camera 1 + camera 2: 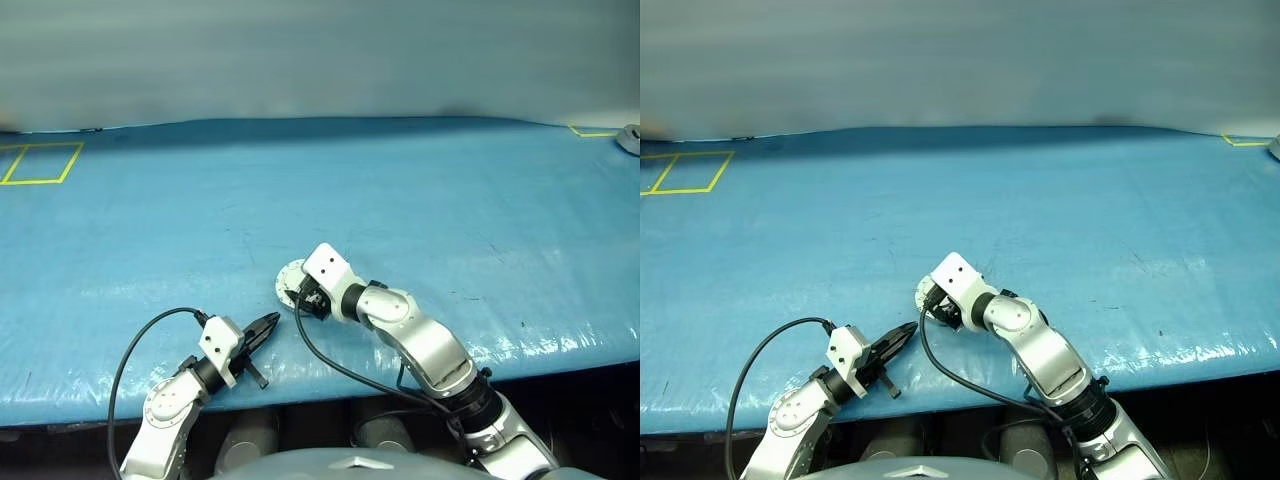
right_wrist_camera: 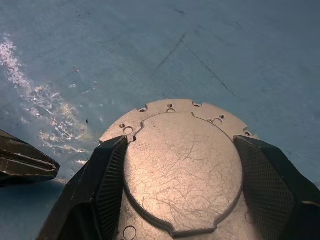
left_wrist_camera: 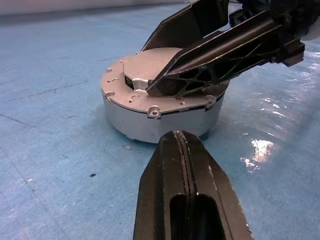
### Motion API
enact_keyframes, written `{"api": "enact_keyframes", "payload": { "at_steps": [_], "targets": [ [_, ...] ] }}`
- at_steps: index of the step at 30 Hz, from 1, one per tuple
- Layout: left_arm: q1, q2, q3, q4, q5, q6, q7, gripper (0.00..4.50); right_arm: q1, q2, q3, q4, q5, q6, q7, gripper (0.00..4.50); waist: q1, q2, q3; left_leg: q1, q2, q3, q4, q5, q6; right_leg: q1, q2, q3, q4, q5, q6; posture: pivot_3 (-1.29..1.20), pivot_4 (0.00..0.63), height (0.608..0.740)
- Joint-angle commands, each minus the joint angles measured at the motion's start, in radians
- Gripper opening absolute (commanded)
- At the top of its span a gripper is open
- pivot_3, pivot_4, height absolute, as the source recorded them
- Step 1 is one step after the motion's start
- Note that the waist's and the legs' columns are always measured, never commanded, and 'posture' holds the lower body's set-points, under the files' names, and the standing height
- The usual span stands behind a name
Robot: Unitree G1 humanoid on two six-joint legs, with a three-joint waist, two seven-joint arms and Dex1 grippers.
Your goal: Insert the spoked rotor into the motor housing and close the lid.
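Blue table (image 1: 420,220) bears the lid (image 2: 182,165), straddled by the wide-spread right tool (image 2: 182,187); left tool (image 1: 262,328) closed, empty.

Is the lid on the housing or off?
On: the lid sits flat atop the motor housing, plain face up, between the right gripper's fingers.

Head eyes overlook table (image 1: 420,200); wrist cameras closely share lid (image 2: 182,167)

Both arms are silver-grey with black joints. Each hand (image 1: 262,330) (image 1: 300,297) has a white wrist block, two black ribbed fingers (image 3: 210,65), and a black looped cable.
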Motion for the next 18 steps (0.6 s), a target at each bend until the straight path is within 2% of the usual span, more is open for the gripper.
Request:
{"api": "enact_keyframes", "payload": {
  "at_steps": [1, 6, 10, 15, 18],
  "targets": [
    [-0.004, 0.009, 0.007, -0.035, -0.003, -0.005, -0.003, 0.00, 0.034, 0.024, -0.066, 0.074, 0.010, 0.048, -0.028, 3.04, 0.000, 0.000, 0.000, 0.000, 0.000, 0.000, 0.000, 0.000, 0.000, 0.000, 0.000, 0.000, 0.000, 0.000, 0.000, 0.00, 0.150, 0.740],
    [-0.005, 0.010, 0.009, -0.031, -0.004, -0.008, -0.004, 0.00, 0.028, 0.065, -0.095, 0.078, 0.015, 0.172, -0.061, 3.04, -0.001, 0.000, 0.000, 0.000, 0.000, 0.000, 0.000, 0.000, 0.000, 0.000, 0.000, 0.000, 0.000, 0.000, 0.000, 0.00, 0.150, 0.740],
    [-0.006, 0.009, 0.010, -0.025, -0.005, -0.013, -0.006, 0.00, 0.026, 0.052, -0.068, 0.070, 0.004, 0.220, -0.066, 3.04, 0.001, -0.001, -0.003, 0.000, 0.000, 0.000, 0.000, 0.000, 0.000, 0.000, 0.000, 0.000, 0.000, 0.000, 0.000, 0.00, 0.150, 0.740],
    [-0.005, 0.008, 0.010, -0.019, -0.004, -0.018, -0.007, 0.00, 0.023, -0.051, 0.047, 0.065, -0.071, 0.014, -0.031, 3.04, 0.003, 0.001, -0.005, 0.000, 0.000, 0.000, 0.000, 0.000, 0.000, 0.000, -0.001, 0.000, -0.001, 0.000, 0.000, 0.00, 0.150, 0.740],
    [-0.004, 0.008, 0.009, -0.016, -0.003, -0.019, -0.008, 0.00, 0.043, -0.016, -0.002, 0.050, -0.023, -0.051, -0.029, 3.04, 0.003, 0.001, -0.005, -0.001, 0.000, 0.000, -0.001, 0.000, 0.000, 0.000, -0.001, -0.001, -0.001, 0.000, 0.000, 0.00, 0.150, 0.740]
  ]
}}
